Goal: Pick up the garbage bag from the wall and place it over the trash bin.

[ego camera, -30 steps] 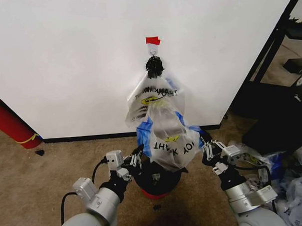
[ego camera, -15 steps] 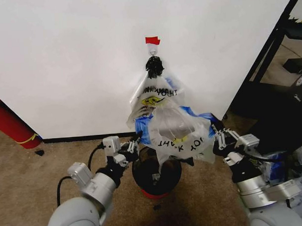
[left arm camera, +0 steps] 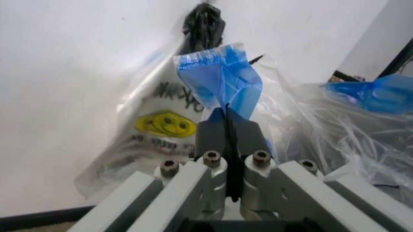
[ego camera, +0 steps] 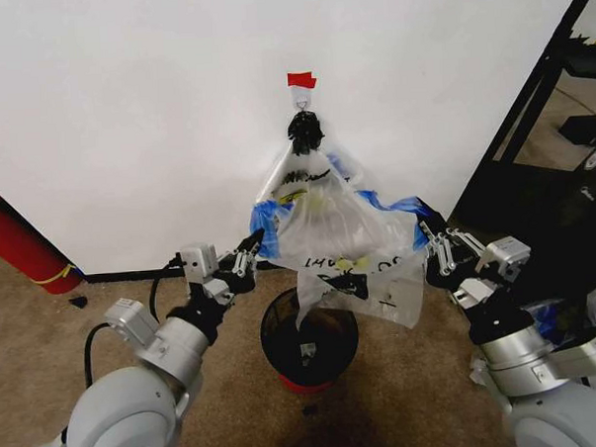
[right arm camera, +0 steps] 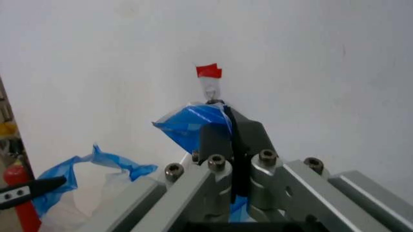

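1. left claw (ego camera: 248, 253) & right claw (ego camera: 429, 240) each clamped on a blue edge of garbage bag (ego camera: 323, 227), spread above trash bin (ego camera: 309, 337).
2. left to do: lower it over the rim.

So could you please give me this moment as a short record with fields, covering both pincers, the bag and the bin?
left pincer: shut on a blue edge of the garbage bag, left of the bin
right pincer: shut on the bag's opposite blue edge
garbage bag: stretched open between the two pincers, above the trash bin, not yet over its rim
trash bin: upright on the carpet, below the bag
smiley bag: hanging from the hook on the wall, under the red tape strip
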